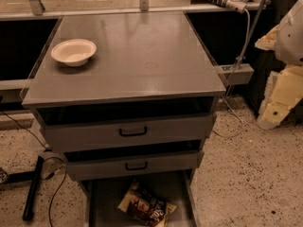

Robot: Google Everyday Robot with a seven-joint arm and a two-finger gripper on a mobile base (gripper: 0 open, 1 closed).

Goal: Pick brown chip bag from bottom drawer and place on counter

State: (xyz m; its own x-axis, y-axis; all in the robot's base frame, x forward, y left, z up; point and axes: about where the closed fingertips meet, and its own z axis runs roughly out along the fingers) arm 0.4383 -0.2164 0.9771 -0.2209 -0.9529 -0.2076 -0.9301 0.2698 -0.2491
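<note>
Brown chip bag: dark brown, tan edges, crinkled, lying flat and askew.
Bag's place: on the bottom drawer floor.
Bottom drawer: grey metal, pulled open.
Counter: flat, glossy grey top.
Gripper: right of the cabinet, well apart from the bag.

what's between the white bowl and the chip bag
In the camera view: the counter, then the top drawer and the middle drawer. The gripper hangs off to the right.

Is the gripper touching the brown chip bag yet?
Apart. The camera view shows the brown chip bag lying alone on the bottom drawer floor, nothing on it; the gripper is off to the right.
</note>
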